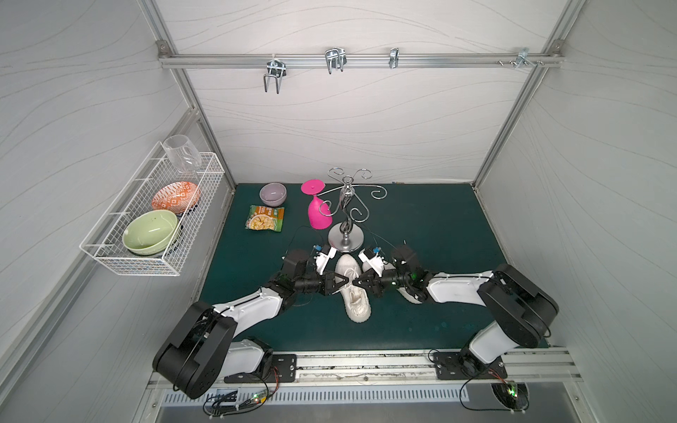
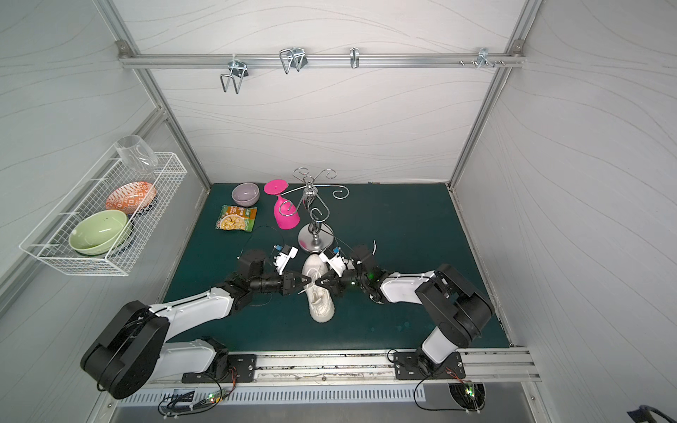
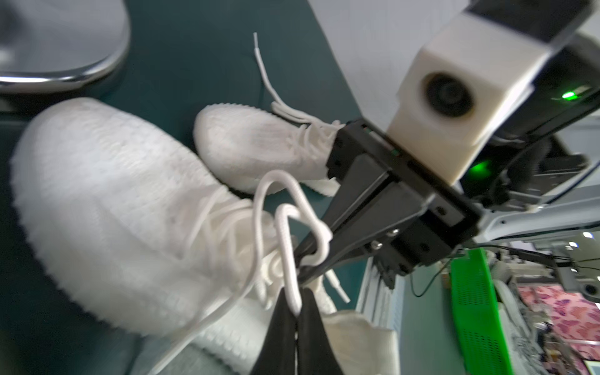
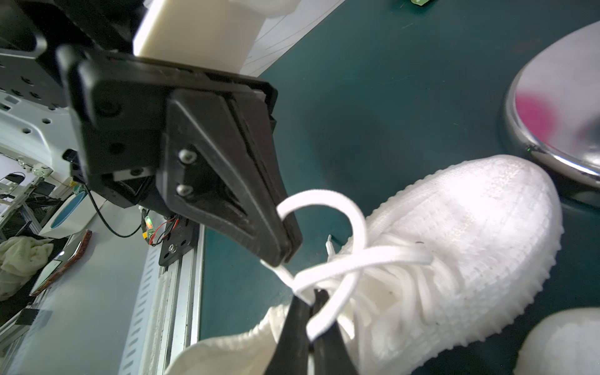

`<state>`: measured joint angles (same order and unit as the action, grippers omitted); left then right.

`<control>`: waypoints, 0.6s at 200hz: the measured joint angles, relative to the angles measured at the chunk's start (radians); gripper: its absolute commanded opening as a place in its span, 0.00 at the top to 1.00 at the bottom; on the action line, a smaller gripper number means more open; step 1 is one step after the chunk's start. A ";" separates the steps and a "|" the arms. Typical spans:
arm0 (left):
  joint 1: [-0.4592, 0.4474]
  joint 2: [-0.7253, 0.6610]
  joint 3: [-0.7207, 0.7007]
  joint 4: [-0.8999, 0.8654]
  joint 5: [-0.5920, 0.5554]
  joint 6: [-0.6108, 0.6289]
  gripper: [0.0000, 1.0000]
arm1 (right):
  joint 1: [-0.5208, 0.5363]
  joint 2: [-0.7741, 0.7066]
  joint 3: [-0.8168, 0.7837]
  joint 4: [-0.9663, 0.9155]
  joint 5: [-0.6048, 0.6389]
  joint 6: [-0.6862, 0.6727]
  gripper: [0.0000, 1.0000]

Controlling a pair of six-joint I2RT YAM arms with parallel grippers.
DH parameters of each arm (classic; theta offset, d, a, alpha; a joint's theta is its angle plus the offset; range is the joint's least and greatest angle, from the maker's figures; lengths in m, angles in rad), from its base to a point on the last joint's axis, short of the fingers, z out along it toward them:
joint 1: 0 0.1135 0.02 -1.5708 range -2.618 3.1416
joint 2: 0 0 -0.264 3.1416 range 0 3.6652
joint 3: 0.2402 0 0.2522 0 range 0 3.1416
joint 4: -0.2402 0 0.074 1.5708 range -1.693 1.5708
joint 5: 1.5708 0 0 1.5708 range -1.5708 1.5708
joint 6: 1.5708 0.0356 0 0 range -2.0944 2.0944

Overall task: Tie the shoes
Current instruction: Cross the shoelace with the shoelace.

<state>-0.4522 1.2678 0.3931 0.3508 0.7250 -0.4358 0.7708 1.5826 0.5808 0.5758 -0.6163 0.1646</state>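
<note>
We see two cream shoes [image 2: 319,298] lying just in front of the chrome stand [image 2: 315,238], their toes towards the stand's round base. Our left gripper [image 2: 309,281] and right gripper [image 2: 318,282] meet tip to tip over the laces [image 2: 315,273], both pinched closed. A pink glass [image 2: 286,216], foot uppermost, is close on the stand's left.

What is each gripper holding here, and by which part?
Jaws shut, the left gripper and right gripper each pinch a looped stretch of white lace on the centre shoe, just above its eyelets.
</note>
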 measured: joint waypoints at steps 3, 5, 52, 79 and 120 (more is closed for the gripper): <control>0.000 -0.003 0.000 -0.019 -0.014 0.007 1.00 | 0.000 0.000 0.000 0.000 0.000 0.000 1.00; 0.000 -0.005 0.000 -0.031 -0.022 0.010 1.00 | 0.000 0.000 0.000 0.000 0.000 0.000 1.00; 0.000 -0.064 0.017 -0.241 -0.187 0.059 0.57 | 0.000 0.000 0.004 -0.001 0.010 -0.002 1.00; -0.005 -0.163 0.037 -0.329 -0.270 0.080 0.46 | 0.000 0.000 0.004 -0.001 0.014 -0.005 1.00; -0.106 -0.281 0.085 -0.390 -0.352 0.146 0.75 | 0.000 0.000 0.007 -0.002 0.015 -0.004 1.00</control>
<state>-0.5587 0.9867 0.4782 -0.0395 0.3729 -0.2901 0.7708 1.5829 0.5880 0.5735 -0.6010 0.1604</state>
